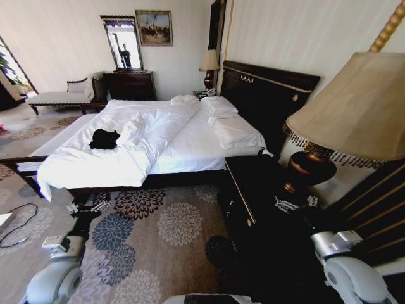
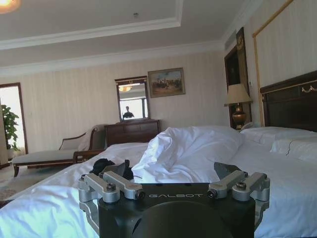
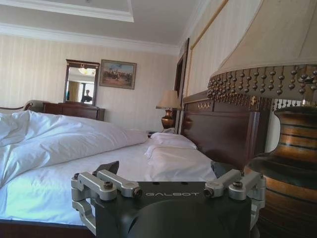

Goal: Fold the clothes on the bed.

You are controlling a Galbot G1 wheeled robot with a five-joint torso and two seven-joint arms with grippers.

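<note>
The clothes [image 1: 104, 139], a crumpled black heap, lie on the near left part of the bed [image 1: 190, 142], on the white duvet. In the left wrist view the clothes [image 2: 101, 165] show as a dark lump just past the duvet's edge. My left gripper [image 1: 88, 207] hangs low over the carpet in front of the bed's near side, apart from the clothes. Seen from its own wrist, the left gripper [image 2: 171, 171] is open and holds nothing. My right gripper [image 1: 294, 204] is beside the nightstand and, from its wrist, the right gripper [image 3: 163, 168] is also open.
A dark nightstand [image 1: 253, 190] with a large shaded lamp [image 1: 354, 107] stands close to my right arm. A pale chaise lounge [image 1: 60, 96] and a dark dresser [image 1: 130, 84] line the far wall. A cable [image 1: 19, 225] lies on the flowered carpet [image 1: 171, 228] at left.
</note>
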